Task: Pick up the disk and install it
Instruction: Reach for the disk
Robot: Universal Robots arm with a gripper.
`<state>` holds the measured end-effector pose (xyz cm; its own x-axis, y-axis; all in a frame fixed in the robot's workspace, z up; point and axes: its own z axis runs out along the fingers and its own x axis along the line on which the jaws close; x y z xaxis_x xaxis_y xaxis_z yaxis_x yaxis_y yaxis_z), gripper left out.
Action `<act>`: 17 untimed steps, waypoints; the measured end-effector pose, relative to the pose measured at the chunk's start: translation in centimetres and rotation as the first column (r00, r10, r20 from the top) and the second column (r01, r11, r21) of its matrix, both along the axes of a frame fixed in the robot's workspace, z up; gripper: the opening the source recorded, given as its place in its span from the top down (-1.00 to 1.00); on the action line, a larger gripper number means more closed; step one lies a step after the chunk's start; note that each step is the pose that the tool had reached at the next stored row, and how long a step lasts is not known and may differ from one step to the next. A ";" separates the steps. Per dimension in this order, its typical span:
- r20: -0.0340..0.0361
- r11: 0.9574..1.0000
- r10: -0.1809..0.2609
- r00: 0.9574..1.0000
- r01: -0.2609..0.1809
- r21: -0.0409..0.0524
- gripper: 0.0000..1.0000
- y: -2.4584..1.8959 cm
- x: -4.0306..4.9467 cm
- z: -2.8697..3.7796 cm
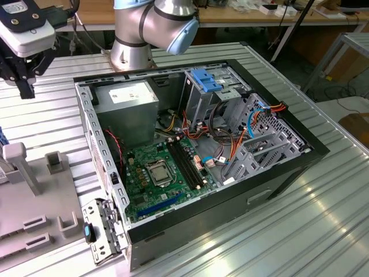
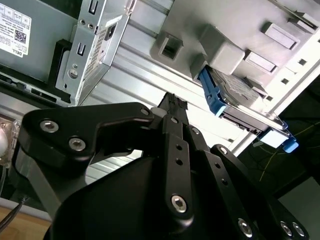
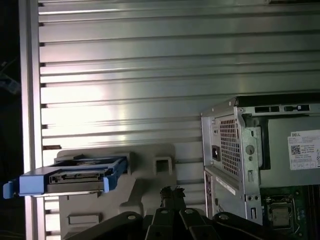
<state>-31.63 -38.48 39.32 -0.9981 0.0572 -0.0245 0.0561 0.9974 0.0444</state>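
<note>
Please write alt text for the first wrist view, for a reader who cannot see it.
A blue-edged silver disk lies on a grey holder on a ribbed metal table, apart from the black end effector. An open computer case stands nearby.

1. We are looking at a robotics lab or workshop: the robot arm's base point(image 1: 135, 40) stands on a ribbed aluminium table point(image 1: 323, 219).
2. We find an opened computer case point(image 1: 230, 208) lying on that table, its boards and wiring bare.
3. We notice a grey slotted fixture plate point(image 1: 23, 219) beside it.
4. We make out wooden workbenches point(image 1: 242, 14) strewn with cables behind.
</note>
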 end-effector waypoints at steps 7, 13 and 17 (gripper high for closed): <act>0.000 1.000 0.013 1.000 -0.013 0.000 0.79 0.05 -1.96 -0.01; 0.000 0.999 0.047 0.999 -0.047 0.000 0.79 0.08 -2.74 -0.01; 0.000 0.998 0.064 0.998 -0.064 0.000 0.79 0.31 -4.13 -0.01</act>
<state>-35.76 -38.17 39.31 -0.9997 -0.0068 -0.0246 -0.0079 0.9990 0.0445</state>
